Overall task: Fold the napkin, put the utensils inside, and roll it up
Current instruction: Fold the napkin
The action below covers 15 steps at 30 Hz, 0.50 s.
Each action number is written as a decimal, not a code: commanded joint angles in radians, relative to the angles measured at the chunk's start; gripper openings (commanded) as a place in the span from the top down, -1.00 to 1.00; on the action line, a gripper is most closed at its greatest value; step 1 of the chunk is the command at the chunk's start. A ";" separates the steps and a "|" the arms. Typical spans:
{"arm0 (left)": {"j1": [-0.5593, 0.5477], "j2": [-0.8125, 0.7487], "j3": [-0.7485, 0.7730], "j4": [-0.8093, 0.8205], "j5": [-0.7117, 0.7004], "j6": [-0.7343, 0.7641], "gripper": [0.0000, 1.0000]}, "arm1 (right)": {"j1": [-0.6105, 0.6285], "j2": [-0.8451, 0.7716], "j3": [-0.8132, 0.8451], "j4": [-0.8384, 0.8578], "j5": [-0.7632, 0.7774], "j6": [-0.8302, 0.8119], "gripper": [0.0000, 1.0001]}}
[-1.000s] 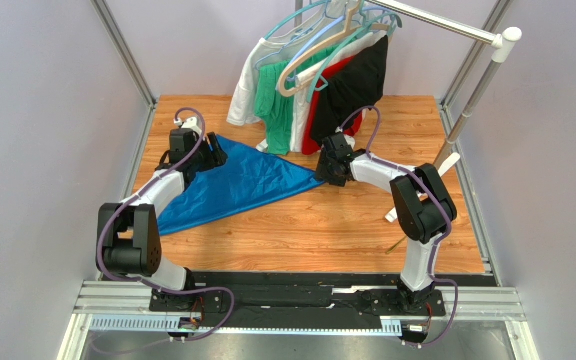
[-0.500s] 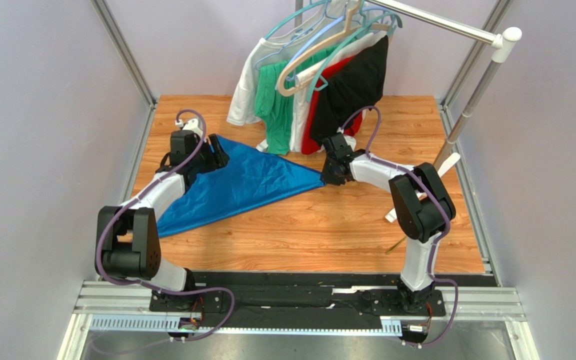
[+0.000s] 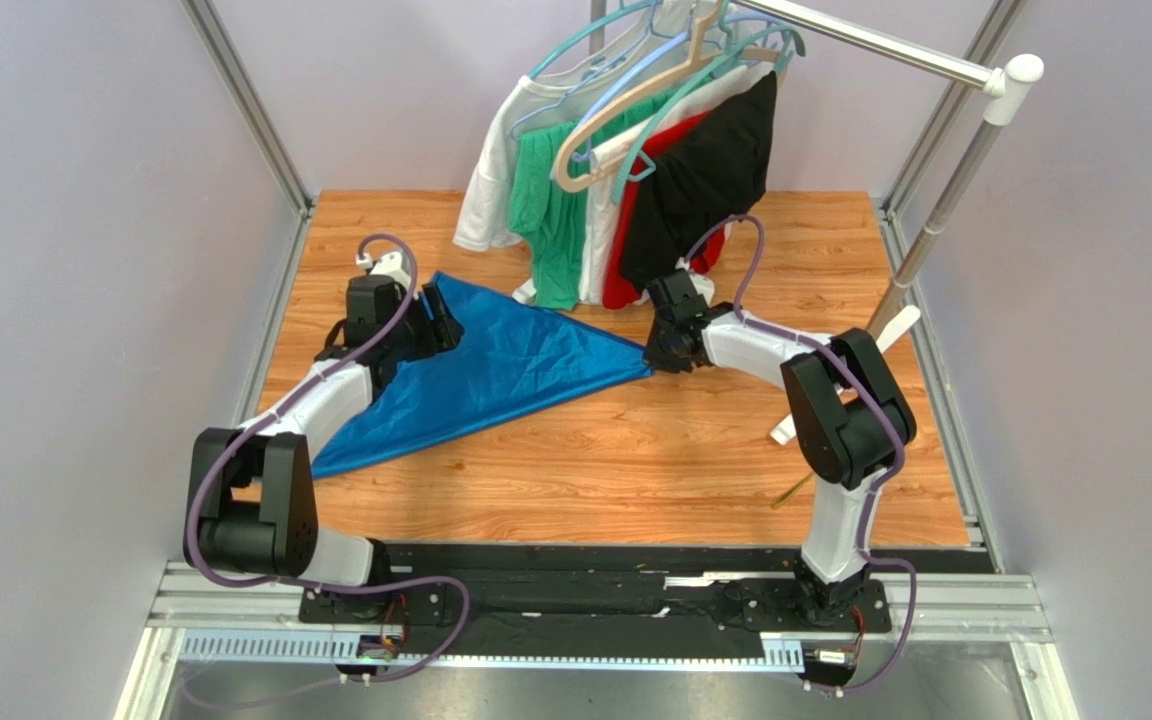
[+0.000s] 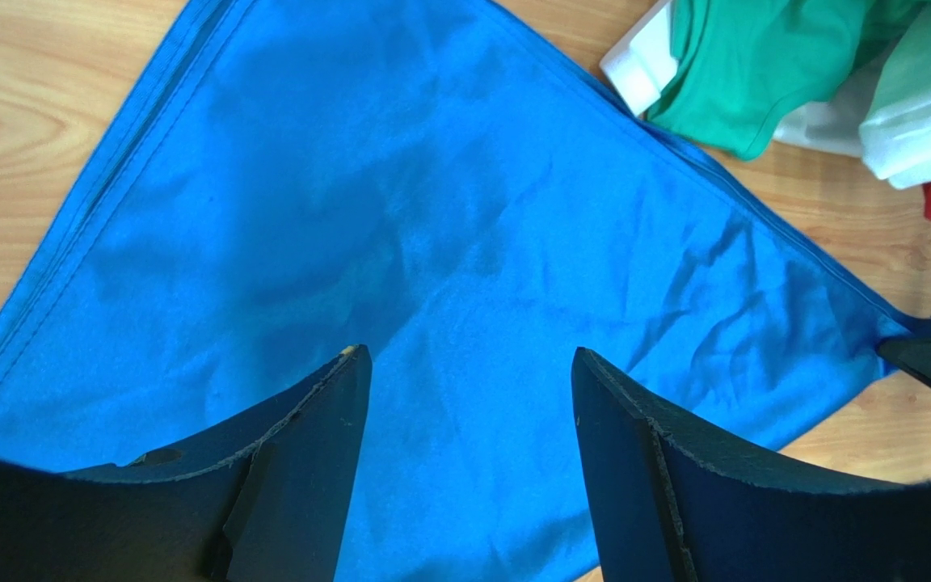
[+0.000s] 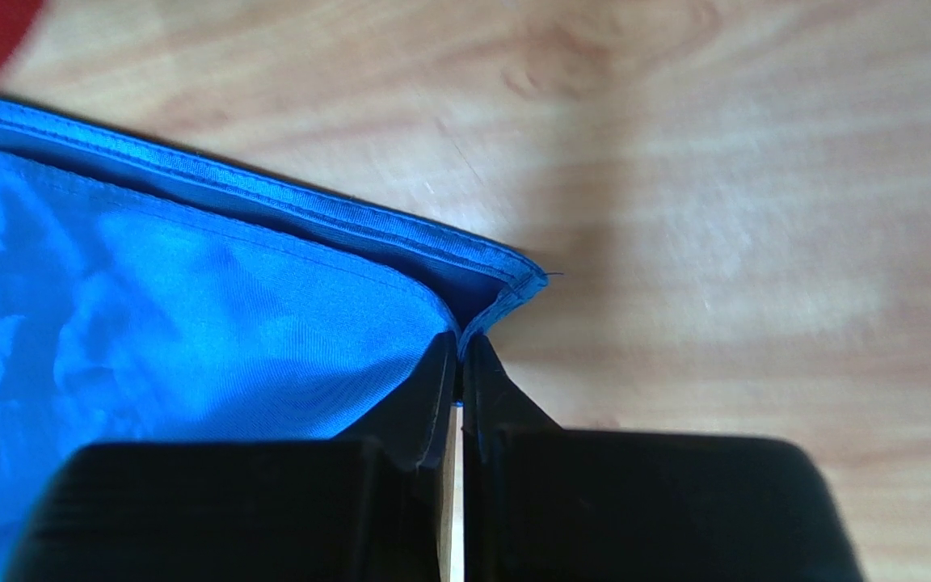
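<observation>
The napkin lies as a triangle on the left half of the bench, its far edge near the hanging garments. Within the last second the right jaws have clenched on its right-hand corner; both layers seem caught, though the view is tight. The left jaws stay spread above the cloth, grasping nothing. That corner can now be drawn over for another fold.

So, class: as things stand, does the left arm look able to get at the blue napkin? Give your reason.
Probably yes. The left gripper hangs open directly over the napkin with nothing between them; the right gripper, shut on one corner, is well off to the side.
</observation>
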 commanded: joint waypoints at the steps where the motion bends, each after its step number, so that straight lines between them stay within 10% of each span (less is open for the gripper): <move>1: -0.009 -0.046 -0.014 0.025 -0.012 -0.020 -0.42 | 0.017 -0.063 -0.087 -0.092 0.023 0.008 1.00; 15: -0.016 -0.138 -0.077 0.022 -0.043 -0.027 -0.43 | 0.112 -0.318 -0.319 -0.164 0.092 0.118 1.00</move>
